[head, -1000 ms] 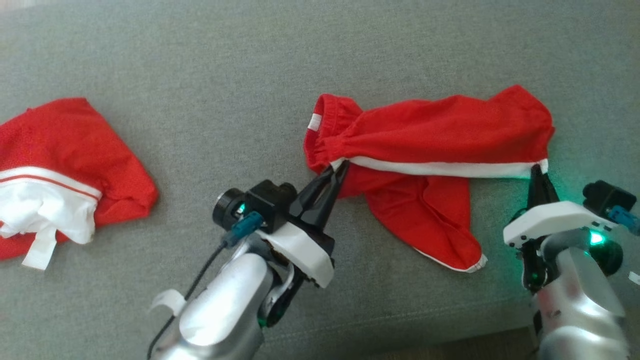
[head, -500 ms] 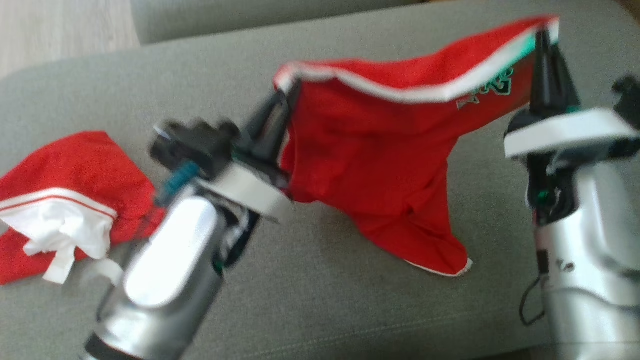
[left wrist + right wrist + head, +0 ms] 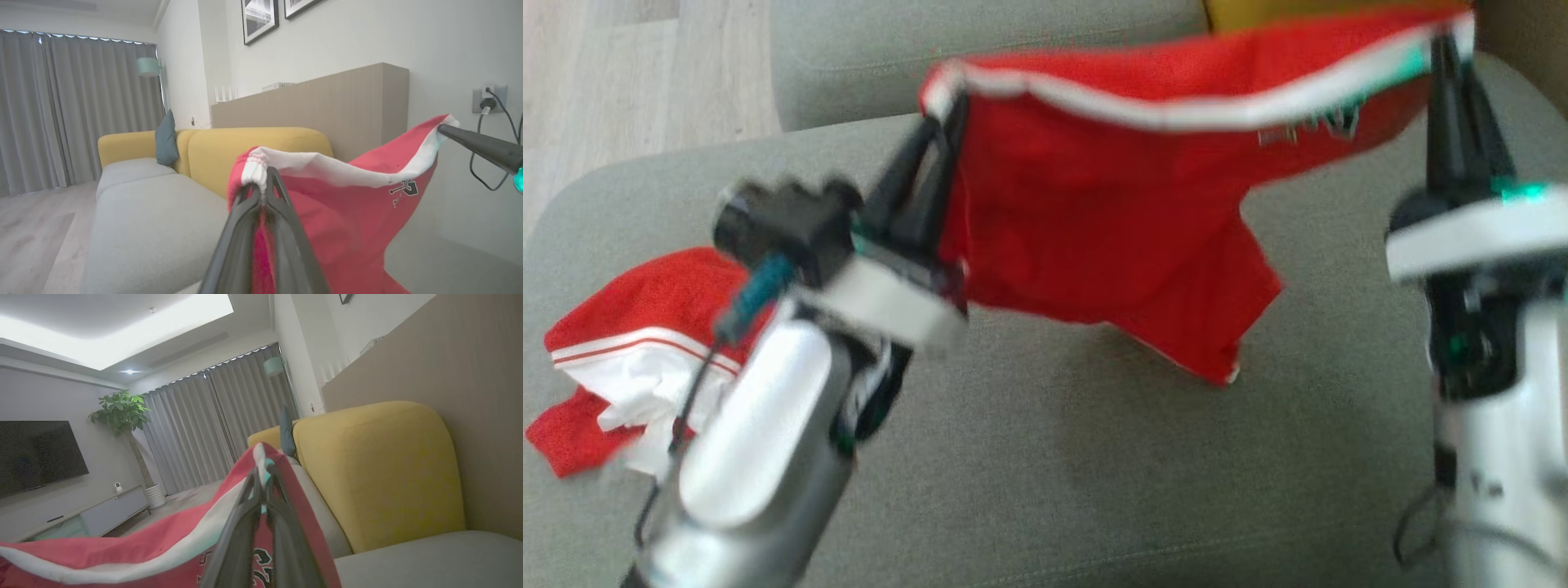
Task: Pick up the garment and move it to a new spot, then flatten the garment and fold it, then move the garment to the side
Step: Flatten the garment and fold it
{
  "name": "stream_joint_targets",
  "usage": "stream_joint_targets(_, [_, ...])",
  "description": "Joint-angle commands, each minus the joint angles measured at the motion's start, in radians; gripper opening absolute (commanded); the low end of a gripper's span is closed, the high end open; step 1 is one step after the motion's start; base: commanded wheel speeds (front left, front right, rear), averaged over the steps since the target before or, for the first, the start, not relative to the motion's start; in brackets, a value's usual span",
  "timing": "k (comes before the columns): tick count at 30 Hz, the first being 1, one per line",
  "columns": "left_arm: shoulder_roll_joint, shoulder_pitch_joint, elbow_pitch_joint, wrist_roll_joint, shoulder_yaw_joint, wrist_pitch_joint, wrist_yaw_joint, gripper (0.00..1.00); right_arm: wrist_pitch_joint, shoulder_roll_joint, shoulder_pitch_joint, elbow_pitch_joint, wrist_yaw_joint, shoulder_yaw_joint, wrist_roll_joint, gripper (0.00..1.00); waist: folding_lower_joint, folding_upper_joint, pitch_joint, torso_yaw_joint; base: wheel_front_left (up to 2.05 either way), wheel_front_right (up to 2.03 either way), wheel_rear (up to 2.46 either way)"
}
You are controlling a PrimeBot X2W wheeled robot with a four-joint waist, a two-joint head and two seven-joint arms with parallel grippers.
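The garment (image 3: 1111,220) is a pair of red shorts with a white band and dark lettering, hanging stretched in the air above the grey sofa seat (image 3: 1045,474). My left gripper (image 3: 947,114) is shut on its left end, where the gathered white band (image 3: 255,171) sits between the fingertips. My right gripper (image 3: 1450,45) is shut on the right end of the same band (image 3: 261,457). The lower leg of the shorts (image 3: 1217,359) droops toward the cushion.
A second red and white garment (image 3: 629,359) lies crumpled on the seat's left part, beside my left forearm. Yellow sofa backrests (image 3: 376,469) rise behind the seat. Wooden floor (image 3: 621,73) shows past the far left edge.
Both grippers have lifted the garment off the cushion and raised it, spreading it between them. The head camera has tilted up, so the whole scene has shifted.
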Motion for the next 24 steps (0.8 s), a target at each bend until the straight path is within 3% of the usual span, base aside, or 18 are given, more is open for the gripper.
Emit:
stream_joint_targets(1, [0.034,-0.017,-0.045,-0.001,0.033,0.004,0.006,0.00,0.008,0.000,-0.005,-0.054,0.007,0.014,0.011,0.00,0.0000,-0.0001,-0.002,0.001,0.00,0.00,0.00])
stream_joint_targets(8, [0.100,0.106,-0.240,0.002,0.049,0.055,0.060,0.00,0.081,0.000,0.155,-0.266,0.007,-0.032,0.039,0.00,0.0000,-0.0001,-0.015,-0.002,0.00,0.00,0.00])
stream_joint_targets(14, [0.137,0.088,-0.346,0.013,0.067,0.124,0.079,0.00,0.138,0.000,0.166,-0.361,0.007,-0.057,0.050,0.00,0.0000,-0.0001,-0.006,-0.009,0.00,0.00,0.00])
stream_joint_targets(18, [0.144,0.021,-0.312,0.007,0.060,0.176,0.054,0.00,0.162,0.000,0.095,-0.330,0.007,-0.059,0.047,0.00,0.0000,-0.0001,0.033,-0.014,0.00,0.00,0.00])
stream_joint_targets(24, [0.148,-0.186,-0.140,-0.002,0.050,0.217,-0.038,0.00,0.160,0.000,-0.155,-0.137,0.007,-0.054,0.030,0.00,0.0000,-0.0001,0.166,-0.020,0.00,0.00,0.00])
